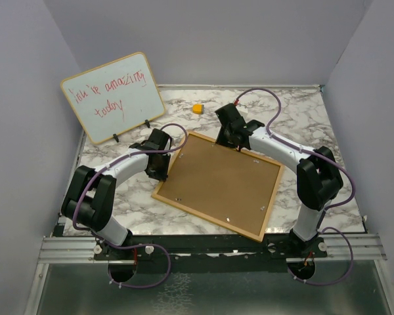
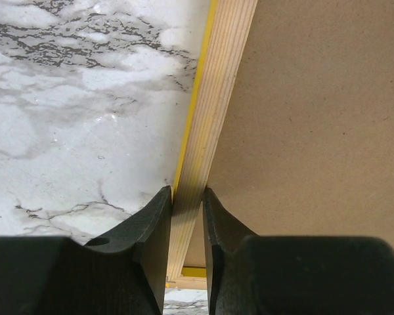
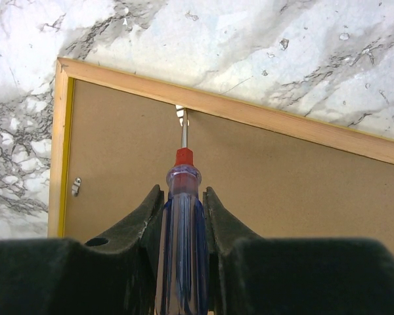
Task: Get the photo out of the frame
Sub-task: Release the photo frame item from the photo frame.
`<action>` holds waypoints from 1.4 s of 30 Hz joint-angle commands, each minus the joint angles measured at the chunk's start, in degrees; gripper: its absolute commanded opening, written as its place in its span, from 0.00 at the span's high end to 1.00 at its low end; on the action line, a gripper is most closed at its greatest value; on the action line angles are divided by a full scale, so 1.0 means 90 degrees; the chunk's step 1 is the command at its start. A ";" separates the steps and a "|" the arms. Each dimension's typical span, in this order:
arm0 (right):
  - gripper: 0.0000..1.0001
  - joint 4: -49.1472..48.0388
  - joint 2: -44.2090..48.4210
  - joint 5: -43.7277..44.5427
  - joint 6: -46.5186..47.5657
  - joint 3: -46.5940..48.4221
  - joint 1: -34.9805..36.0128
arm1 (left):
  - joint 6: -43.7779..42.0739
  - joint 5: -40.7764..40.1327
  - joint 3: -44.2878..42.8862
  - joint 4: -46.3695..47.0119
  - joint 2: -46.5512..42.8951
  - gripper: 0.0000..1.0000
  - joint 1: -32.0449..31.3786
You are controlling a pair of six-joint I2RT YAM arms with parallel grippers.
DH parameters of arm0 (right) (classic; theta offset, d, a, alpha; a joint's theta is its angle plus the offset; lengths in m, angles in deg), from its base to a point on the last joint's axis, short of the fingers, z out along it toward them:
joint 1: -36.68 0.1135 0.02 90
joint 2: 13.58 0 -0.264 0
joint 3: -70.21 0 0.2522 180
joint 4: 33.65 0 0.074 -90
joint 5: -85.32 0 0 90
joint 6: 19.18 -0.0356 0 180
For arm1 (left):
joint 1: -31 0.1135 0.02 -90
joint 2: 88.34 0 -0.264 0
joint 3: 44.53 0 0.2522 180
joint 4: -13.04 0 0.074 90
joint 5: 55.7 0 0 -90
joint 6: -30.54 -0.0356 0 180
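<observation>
Top view: the frame (image 1: 217, 184) lies back up in the middle of the table (image 1: 315, 125), its brown backing (image 1: 220, 180) showing and its long axis running roughly from 10 to 4 o'clock. The photo cannot be seen; I judge it sits face down under the backing. The left gripper (image 1: 159, 164) is at the frame's 9 o'clock short edge. The right gripper (image 1: 231, 134) is at the far long edge, about 12 o'clock. A whiteboard (image 1: 111, 98) stands at 10 o'clock, well apart, and a small yellow object (image 1: 197, 108) lies just beyond the frame at 12.

Left wrist: the left gripper (image 2: 187, 197) has its fingers (image 2: 154, 226) one on each side of the wooden rail (image 2: 217, 98), pinching it. The rail runs away toward 1 o'clock, with backing (image 2: 315, 131) at 3 and table (image 2: 72, 131) at 9. This arm looks to be steadying the frame.

Right wrist: the right gripper (image 3: 182, 197) is clenched on a blue-handled screwdriver (image 3: 182, 223) that points to 12 o'clock. Its tip touches, or sits just beside, a small metal clip (image 3: 180, 113) where the backing (image 3: 282, 197) meets the far rail (image 3: 282, 121). That rail crosses from 10 to 3 o'clock, nearly square to the shaft. Another clip (image 3: 76, 186) sits at 9, near the left rail.

The next move probably turns on this: the clip lies straight ahead of the tip, so the right arm is the one placed to turn it aside and free the backing
</observation>
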 commanded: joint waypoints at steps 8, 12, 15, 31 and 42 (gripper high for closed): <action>0.99 -0.0103 -0.0173 -0.0457 0.0132 -0.0064 -0.0017 | 0.0023 -0.0062 0.0045 0.0002 0.0236 0.78 -0.0016; 0.99 -0.0077 -0.0121 -0.0353 0.0162 -0.0091 -0.0018 | 0.0029 -0.0072 0.0038 0.0002 0.0229 0.79 -0.0015; 0.99 0.0001 -0.0094 -0.0292 0.0231 -0.0067 -0.0024 | 0.0031 -0.0073 0.0045 0.0002 0.0241 0.80 -0.0020; 1.00 -0.0230 -0.0129 -0.0832 0.0389 -0.0079 -0.0023 | 0.0011 -0.0024 0.0046 0.0002 0.0233 0.82 -0.0015; 1.00 -0.0245 0.0046 -0.0823 0.0381 -0.0119 -0.0021 | 0.0012 -0.0053 0.0046 0.0002 0.0217 0.83 -0.0015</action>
